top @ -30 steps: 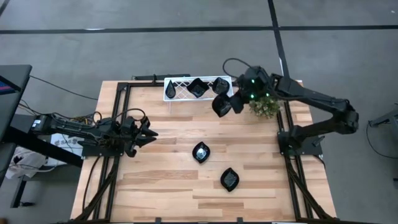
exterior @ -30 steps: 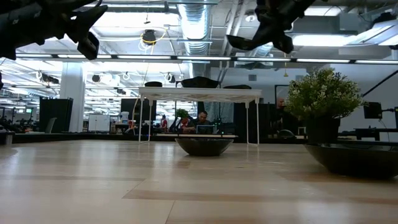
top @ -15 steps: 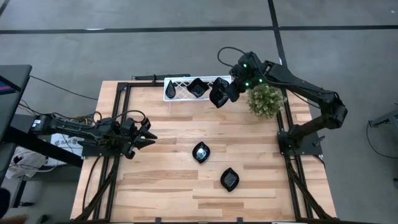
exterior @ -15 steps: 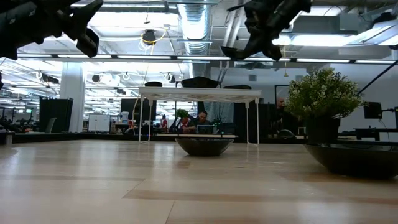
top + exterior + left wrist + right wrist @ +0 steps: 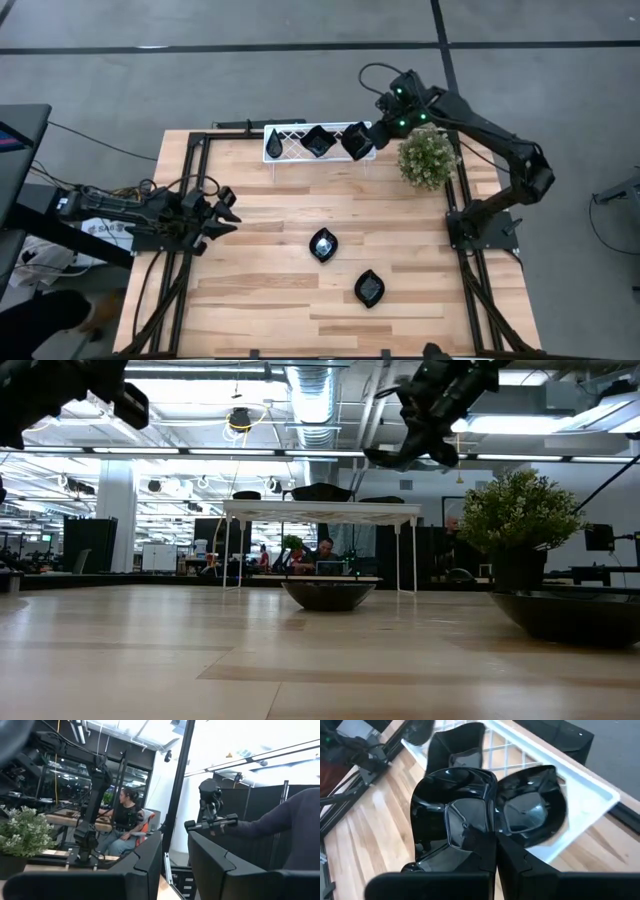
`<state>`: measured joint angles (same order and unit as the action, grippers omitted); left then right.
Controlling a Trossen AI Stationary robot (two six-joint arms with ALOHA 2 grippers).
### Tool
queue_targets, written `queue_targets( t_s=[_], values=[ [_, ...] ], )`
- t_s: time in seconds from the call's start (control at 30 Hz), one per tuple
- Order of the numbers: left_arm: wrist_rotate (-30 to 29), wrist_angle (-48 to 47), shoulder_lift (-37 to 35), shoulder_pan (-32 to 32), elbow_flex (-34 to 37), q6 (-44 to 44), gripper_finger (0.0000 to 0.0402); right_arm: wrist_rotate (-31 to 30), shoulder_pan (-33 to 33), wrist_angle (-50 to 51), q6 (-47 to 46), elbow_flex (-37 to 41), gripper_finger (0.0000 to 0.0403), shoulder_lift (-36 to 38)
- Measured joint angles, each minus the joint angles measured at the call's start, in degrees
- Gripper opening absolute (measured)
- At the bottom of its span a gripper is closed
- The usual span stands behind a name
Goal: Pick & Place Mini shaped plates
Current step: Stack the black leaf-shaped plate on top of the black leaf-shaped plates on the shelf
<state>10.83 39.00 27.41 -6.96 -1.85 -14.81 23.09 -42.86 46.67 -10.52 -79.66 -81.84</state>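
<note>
Lighting: bright, even, from overhead.
Ceiling strip lights (image 5: 300, 452) glare; glossy plates (image 5: 455, 815) reflect them; table (image 5: 280, 250) shadows faint.

Glossy black mini shaped plates, three sitting atop the white rack (image 5: 292, 141), one wavy-edged square (image 5: 457, 822) hanging pinched above its end, two leaf-shaped dishes (image 5: 323, 244) (image 5: 369, 288) lying flat mid-table.

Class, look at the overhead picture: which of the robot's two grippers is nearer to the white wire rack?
The right. The right gripper hangs at the white wire rack's end by the plant, shut on a black plate. The left gripper waits over the table's left side, well away from it.
</note>
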Motion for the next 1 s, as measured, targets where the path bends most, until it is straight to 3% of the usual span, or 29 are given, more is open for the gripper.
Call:
queue_targets(
  t_s=[0.6, 0.8, 1.0],
  values=[
    [1.81, -1.87, -1.91, 2.73, 0.0, -0.52, 0.0097, 1.07, -3.81, 4.6, 0.09, 0.02, 0.0, 0.0],
    [8.18, -1.59, -2.31, 6.11, 0.0, -1.99, 0.0097, 4.81, -3.02, 2.51, 0.25, -0.3, 0.0, -0.95],
    [13.32, -1.65, -2.31, 8.99, 0.0, -4.89, 0.0097, 5.55, -2.91, 4.0, 2.18, -5.47, 0.0, -7.67]
  ],
)
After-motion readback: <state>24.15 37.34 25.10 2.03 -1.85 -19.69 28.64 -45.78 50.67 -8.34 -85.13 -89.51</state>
